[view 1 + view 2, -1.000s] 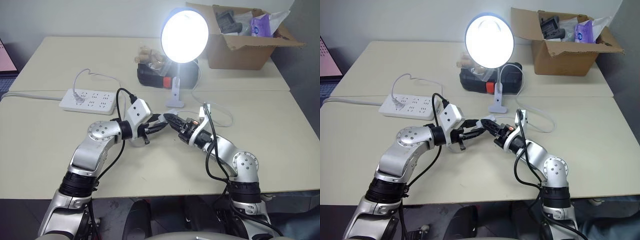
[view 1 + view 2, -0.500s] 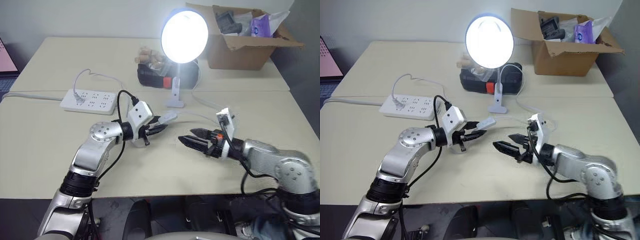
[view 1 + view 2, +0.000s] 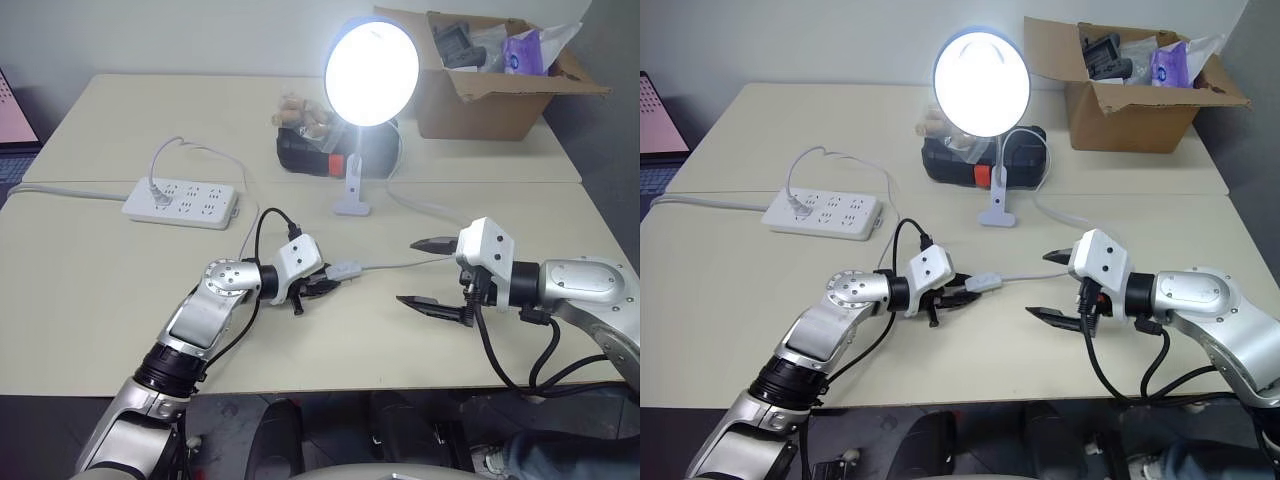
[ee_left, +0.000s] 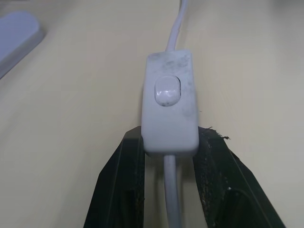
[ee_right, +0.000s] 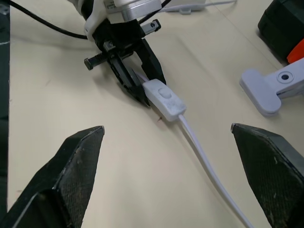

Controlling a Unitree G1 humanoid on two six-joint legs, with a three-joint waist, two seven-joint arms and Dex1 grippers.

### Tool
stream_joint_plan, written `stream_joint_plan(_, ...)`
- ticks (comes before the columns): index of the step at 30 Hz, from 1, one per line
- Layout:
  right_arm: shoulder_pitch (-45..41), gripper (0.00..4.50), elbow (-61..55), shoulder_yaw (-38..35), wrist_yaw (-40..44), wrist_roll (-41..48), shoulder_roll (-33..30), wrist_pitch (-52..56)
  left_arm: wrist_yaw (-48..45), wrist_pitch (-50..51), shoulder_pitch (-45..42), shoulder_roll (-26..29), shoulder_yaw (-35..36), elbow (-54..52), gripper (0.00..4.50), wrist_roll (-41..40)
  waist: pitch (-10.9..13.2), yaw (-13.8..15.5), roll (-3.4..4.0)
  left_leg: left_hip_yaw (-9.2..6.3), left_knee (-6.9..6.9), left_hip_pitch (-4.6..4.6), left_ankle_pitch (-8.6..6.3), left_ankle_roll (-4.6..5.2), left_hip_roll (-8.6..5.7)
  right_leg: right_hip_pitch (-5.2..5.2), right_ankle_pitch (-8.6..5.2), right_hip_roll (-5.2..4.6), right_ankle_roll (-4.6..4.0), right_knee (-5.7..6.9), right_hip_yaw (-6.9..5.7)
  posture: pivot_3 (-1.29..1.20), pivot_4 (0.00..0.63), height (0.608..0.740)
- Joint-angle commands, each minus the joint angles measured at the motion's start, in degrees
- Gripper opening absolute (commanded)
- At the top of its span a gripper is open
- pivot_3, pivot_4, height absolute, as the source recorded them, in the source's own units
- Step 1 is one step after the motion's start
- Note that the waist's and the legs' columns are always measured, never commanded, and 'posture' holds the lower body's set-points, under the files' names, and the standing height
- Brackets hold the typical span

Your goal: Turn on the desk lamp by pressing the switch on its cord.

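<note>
The desk lamp (image 3: 370, 70) stands lit at the table's middle back, its round white head on a thin neck above a white clip base (image 3: 352, 205). From there the thin white cord (image 3: 405, 265) runs forward to the switch (image 3: 345, 270), a small white oblong with a rocker button (image 4: 167, 91). My left gripper (image 3: 326, 285) is shut on the switch's near end, low over the tabletop. To the right of the switch and apart from it, my right gripper (image 3: 426, 273) is open wide, with nothing between its fingers (image 5: 78, 156).
A white power strip (image 3: 180, 200) lies at the left with a plug in it. Behind the lamp sit a black case (image 3: 310, 150) with a red latch and an open cardboard box (image 3: 490, 90) at the back right.
My right gripper has pulled away to the right of the switch, rolled over and opened wide. The left gripper has sunk toward the table with the switch. The lamp shines throughout.
</note>
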Motion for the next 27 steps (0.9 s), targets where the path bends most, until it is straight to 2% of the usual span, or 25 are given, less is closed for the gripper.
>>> stream_joint_plan(1,-0.59,4.5,0.14,-1.69,2.61,-1.63,0.23,-2.44,-0.26,-1.36,0.55,-0.29,-0.04,-0.83,2.18,0.33,0.0,0.0,0.0,0.0,0.01,0.01,0.0,0.0,0.0,0.02,0.0,0.0,0.0,0.0,0.0,0.0,0.15,0.74)
stream_joint_plan(6,-0.61,4.5,1.36,-1.99,5.06,-2.38,0.59,-2.32,-1.24,-1.56,2.42,0.44,1.84,-3.85,3.14,-1.7,0.0,-0.01,0.0,0.01,0.12,0.0,0.0,0.0,0.0,0.05,0.03,0.0,0.06,0.01,0.02,0.0,0.15,0.74)
stream_joint_plan(10,-1.21,4.5,3.01,-2.86,6.74,-2.39,0.43,-2.34,-0.79,0.36,3.13,2.78,6.19,-8.99,3.99,-3.7,0.01,0.01,-0.01,-0.01,0.14,-0.01,0.0,0.0,0.0,0.05,0.05,0.0,0.07,0.02,0.01,0.0,0.15,0.74)
stream_joint_plan(17,-2.21,4.5,6.57,-3.87,7.81,-4.69,-0.58,-1.45,1.1,4.97,6.37,7.64,15.39,-17.05,3.99,-7.66,0.0,-0.09,0.0,0.01,0.37,-0.01,0.0,0.0,0.03,0.08,0.11,0.0,0.15,0.06,0.03,0.0,0.15,0.74)
stream_joint_plan(23,-3.44,4.5,11.9,-7.49,12.05,-6.38,-0.66,-8.7,-1.21,9.69,17.17,15.71,25.31,-26.47,3.99,-12.7,0.03,-0.28,0.02,0.07,0.45,-0.04,-0.01,0.0,0.06,0.07,0.16,-0.01,0.21,0.03,0.06,0.0,0.15,0.74)
stream_joint_plan(27,-3.75,4.5,13.85,-8.57,15.07,-6.15,-0.34,-11.48,-0.76,12.85,20.59,16.69,30.02,-28.94,3.99,-16.81,0.03,-0.05,0.03,0.05,0.54,-0.03,0.0,0.0,0.04,0.1,0.18,-0.02,0.21,0.06,0.04,0.0,0.15,0.74)
